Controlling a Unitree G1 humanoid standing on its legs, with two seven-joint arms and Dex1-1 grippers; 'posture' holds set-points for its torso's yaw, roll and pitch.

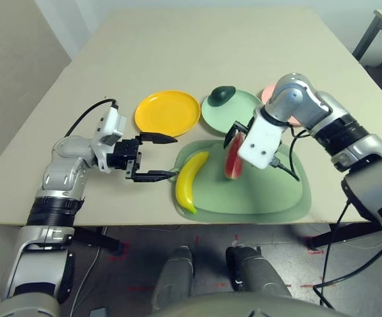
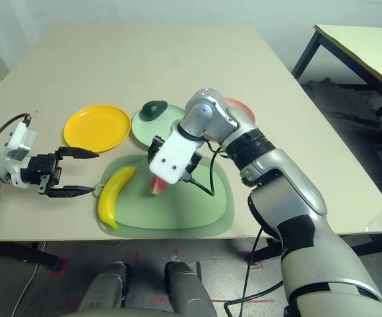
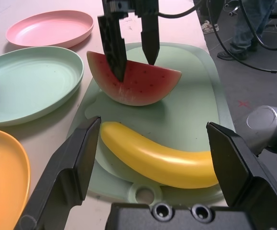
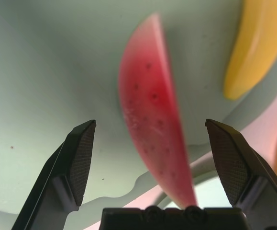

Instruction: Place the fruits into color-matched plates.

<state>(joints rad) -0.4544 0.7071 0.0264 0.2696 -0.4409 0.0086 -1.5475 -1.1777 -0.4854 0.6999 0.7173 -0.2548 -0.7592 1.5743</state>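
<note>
The yellow banana [image 1: 191, 181] lies on the left part of the large light green mat [image 1: 263, 198]. The red watermelon wedge [image 1: 233, 160] stands upright at the mat's middle. My right gripper [image 4: 150, 124] hangs open over the wedge with one finger on each side, gaps showing on both. My left gripper [image 1: 174, 157] is open just left of the banana, pointing at it, nothing between its fingers [image 3: 76, 158]. The dark green avocado [image 1: 222, 96] rests on the mint green plate [image 1: 243, 113]. The yellow-orange plate [image 1: 167, 112] is bare. The pink plate [image 3: 52, 28] is bare, partly hidden behind my right arm.
The three plates stand in a row just behind the mat. The mat reaches almost to the table's front edge. Bare tabletop stretches behind the plates and to the left. A second table [image 2: 369, 46] stands off to the right.
</note>
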